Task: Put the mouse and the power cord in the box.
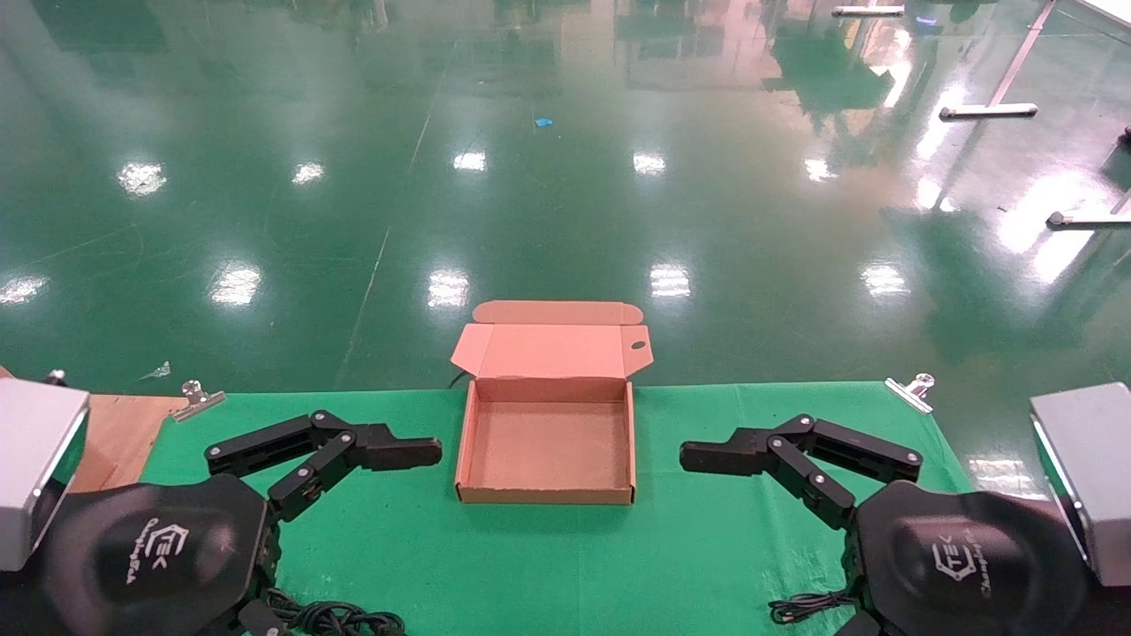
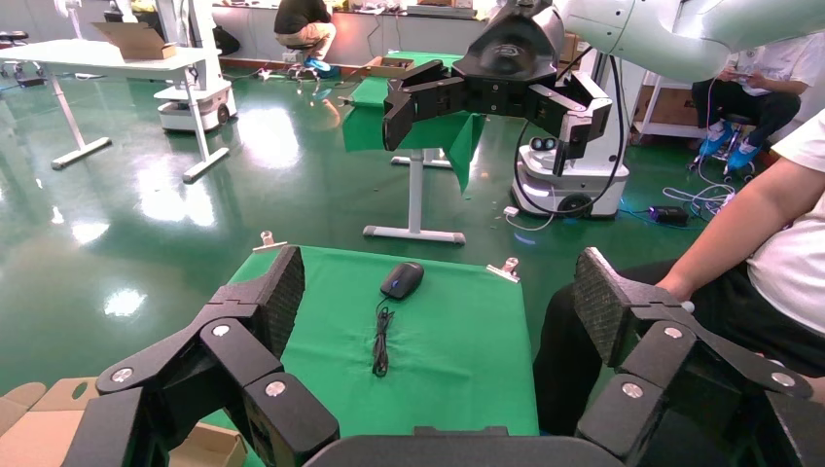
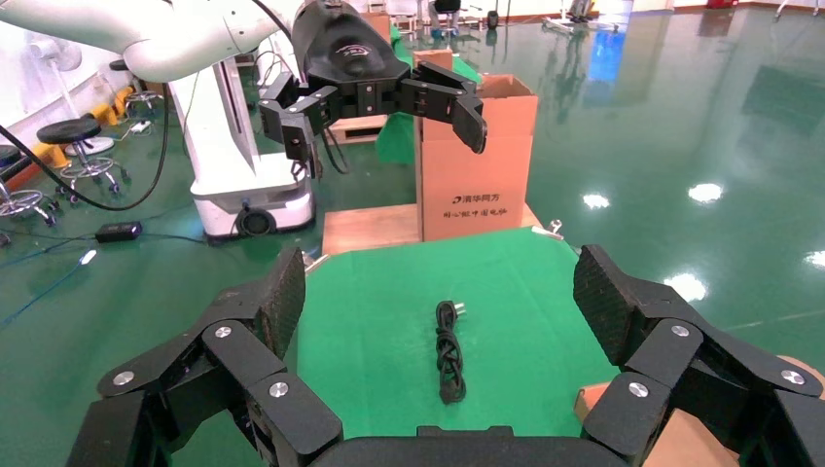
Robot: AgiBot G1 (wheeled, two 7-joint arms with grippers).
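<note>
The left gripper (image 1: 367,464) hovers over the green cloth (image 1: 548,565) just left of the box, its matte black jointed fingers spread wide with nothing between them; the left wrist view shows their pads (image 2: 284,292) with a fine cross-hatched grip texture. Below this gripper, at the cloth's near left edge, lies the power cord (image 3: 448,352), a thick black cable twisted into a long bundle with its plug at one end, seen whole in the right wrist view.

In the middle sits the box (image 1: 546,443), shallow, square, plain brown cardboard, open and with a bare floor. Its hinged lid stands up at the far side, with a rounded tuck flap and a small oval hole near its right edge.

The right gripper (image 1: 751,459) hangs just right of the box, fingers likewise apart and holding nothing. Near the cloth's right front edge rests the mouse (image 2: 402,280), a small glossy black oval, its thin cable gathered in a narrow loop beside it. Metal clips (image 1: 910,390) pin the cloth's far corners.
</note>
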